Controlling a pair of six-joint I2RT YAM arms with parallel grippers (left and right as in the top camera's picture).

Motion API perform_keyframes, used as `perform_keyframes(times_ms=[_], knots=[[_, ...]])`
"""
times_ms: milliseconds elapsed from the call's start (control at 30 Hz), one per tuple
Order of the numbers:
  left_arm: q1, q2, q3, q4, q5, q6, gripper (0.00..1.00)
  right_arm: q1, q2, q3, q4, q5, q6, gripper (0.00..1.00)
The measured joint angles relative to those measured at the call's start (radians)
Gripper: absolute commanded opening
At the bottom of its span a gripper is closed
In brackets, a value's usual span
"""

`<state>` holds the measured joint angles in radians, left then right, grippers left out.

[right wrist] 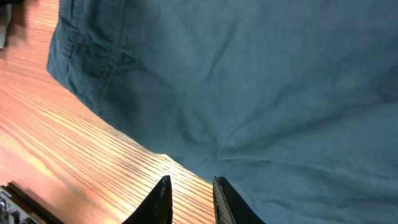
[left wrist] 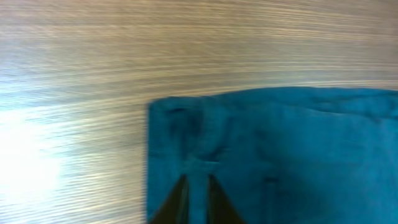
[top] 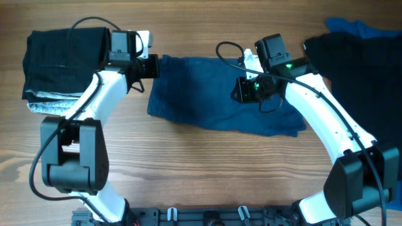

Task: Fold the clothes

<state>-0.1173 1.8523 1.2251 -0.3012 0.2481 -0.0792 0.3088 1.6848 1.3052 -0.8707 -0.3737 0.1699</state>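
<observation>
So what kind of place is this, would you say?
Likely a robotics lab bench for clothes folding: twin robot arms at a wooden table, navy shorts spread flat, folded black clothes stacked aside.

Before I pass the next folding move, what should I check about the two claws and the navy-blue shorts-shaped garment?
1. Navy-blue fabric shorts lie spread on the wooden table: ok.
2. Left claw sits over the shorts near a corner: ok.
3. Left claw is gripping fabric: cannot tell; jaws are nearly together.
4. Right claw is holding fabric: not ok; jaws are slightly apart high above the middle of the shorts with nothing between them.
5. Folded black fabric stack lies apart from the shorts: ok.
</observation>
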Motion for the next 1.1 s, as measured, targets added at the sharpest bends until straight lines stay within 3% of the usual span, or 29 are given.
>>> perform_keyframes(times_ms=[167, 300, 467, 667, 800, 933, 1033, 1100], knots=[[-0.094, -0.001, 0.000, 0.097, 0.023, -0.100, 0.04, 0.000, 0.000, 0.000, 0.004, 0.024, 0.000, 0.25], [-0.148, 0.006, -0.001, 0.208, -0.041, -0.121, 0.04, 0.000, 0.000, 0.000, 0.011, 0.028, 0.000, 0.26], [-0.109, 0.137, -0.001, 0.272, -0.127, -0.122, 0.04, 0.000, 0.000, 0.000, 0.011, 0.031, 0.000, 0.27], [-0.044, 0.287, 0.014, 0.423, -0.121, -0.125, 0.04, 0.000, 0.000, 0.000, 0.012, 0.035, 0.000, 0.25], [-0.038, 0.298, 0.024, 0.449, -0.117, -0.126, 0.04, 0.000, 0.000, 0.000, 0.013, 0.035, 0.000, 0.25], [-0.064, 0.173, 0.010, 0.378, -0.117, -0.131, 0.13, 0.000, 0.000, 0.000, 0.013, 0.045, 0.000, 0.34], [-0.105, -0.063, 0.016, 0.163, -0.112, -0.142, 0.15, 0.000, 0.000, 0.000, 0.007, 0.155, 0.008, 0.41], [-0.104, -0.173, 0.032, -0.081, -0.109, -0.171, 0.18, -0.011, 0.000, 0.000, -0.011, 0.256, 0.065, 0.45]])
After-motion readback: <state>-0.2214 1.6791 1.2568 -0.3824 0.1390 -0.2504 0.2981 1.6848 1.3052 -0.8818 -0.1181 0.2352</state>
